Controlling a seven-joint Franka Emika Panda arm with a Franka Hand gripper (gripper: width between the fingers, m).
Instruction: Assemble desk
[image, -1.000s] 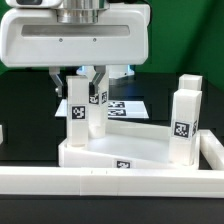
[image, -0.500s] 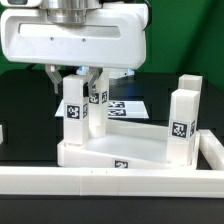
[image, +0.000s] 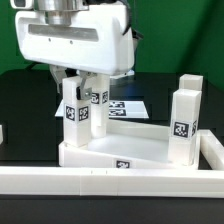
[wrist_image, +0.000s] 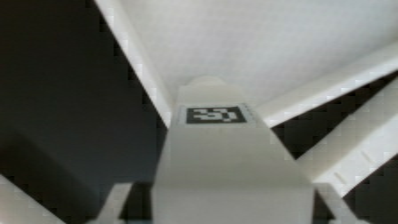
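The tool (image: 79, 80) has twisted since a moment ago, clamped on 1 upright leg (image: 75, 115) directly below it, seated in the desk top (image: 125, 152); I judge it's screwing that leg in.

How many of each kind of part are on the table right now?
Desk top: 1
Legs: 4, all upright, one clamped in the gripper
Rails: 3
Marker board: 1
Total: 9
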